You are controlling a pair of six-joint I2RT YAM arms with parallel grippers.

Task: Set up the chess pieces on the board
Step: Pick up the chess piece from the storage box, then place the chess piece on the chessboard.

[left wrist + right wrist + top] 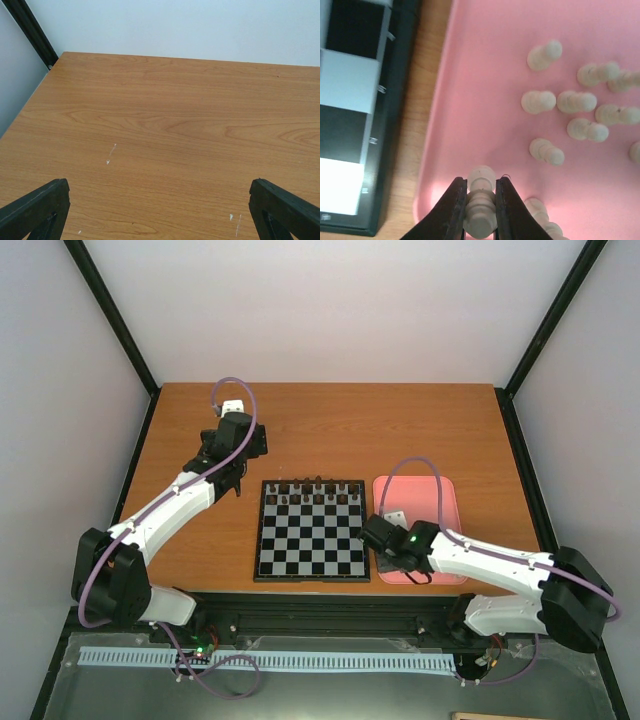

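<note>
**Right arm.** The right gripper [481, 184] is clenched on one small cream-coloured turned chess piece [480, 217]. In the right wrist view, the long axis of this piece runs along the 12-to-6 o'clock line between the fingers, with its rounded head toward 6 o'clock. Whether the piece is lifted off the flat pink rectangular tray [485, 75] cannot be told.

**Remaining stock.** The other loose cream pieces [538, 101] stand upright on the tray, from 12 to 3 o'clock of the gripper.

**Target.** The small black-and-white chequered board [310, 550] is located at 9 o'clock of the right gripper, just beside the tray. Its near rows are bare. Dark brown pieces [310, 490] stand at its far edge.

**Left arm.** The left gripper [159, 187] is spread wide and holds nothing. It is pointed at bare wooden table [165, 125], at 10 o'clock of the board.

**Assessment.** The right arm is the nearer one to both tray and board. The coming move is judged to be a carry toward 9 o'clock, with the piece kept upright until release.
</note>
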